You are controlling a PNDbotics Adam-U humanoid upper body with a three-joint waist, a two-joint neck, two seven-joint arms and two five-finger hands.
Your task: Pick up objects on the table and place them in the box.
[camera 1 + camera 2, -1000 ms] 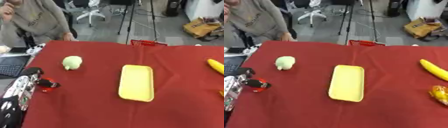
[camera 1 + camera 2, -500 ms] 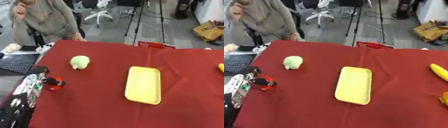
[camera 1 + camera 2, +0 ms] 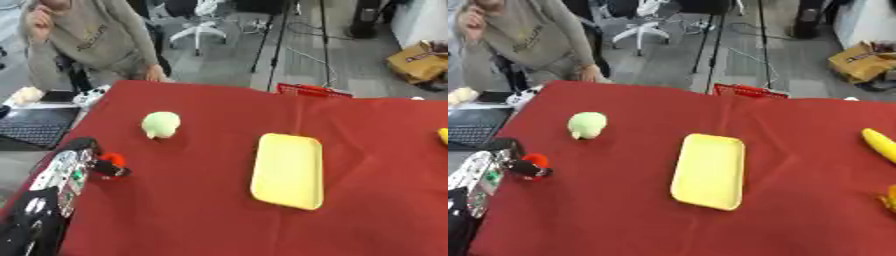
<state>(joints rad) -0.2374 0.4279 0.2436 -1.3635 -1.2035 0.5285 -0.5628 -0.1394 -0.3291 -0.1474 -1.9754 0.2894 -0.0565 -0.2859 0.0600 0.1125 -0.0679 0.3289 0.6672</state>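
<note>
A pale green rounded object [image 3: 161,124] lies on the red table [image 3: 201,210] at the left. In the middle lies a flat yellow tray [image 3: 288,170]. At the right edge I see a banana [image 3: 879,144] and a bit of an orange thing [image 3: 888,198]. My left hand [image 3: 80,148] reaches in along the table's left edge. Its dark fingers curl round a small red object [image 3: 110,162] that sits low over the cloth. A red basket [image 3: 313,90] shows just past the table's far edge. My right hand does not show.
A laptop [image 3: 33,127] sits on a side surface to the left of the table. A person sits beyond the far left corner with a hand resting on the table's edge [image 3: 155,77]. Office chairs and tripod legs stand on the floor behind.
The whole picture has shifted, so the camera has turned a little to the left. My left hand still sits by the red object at the left edge. Nothing on the table has moved.
</note>
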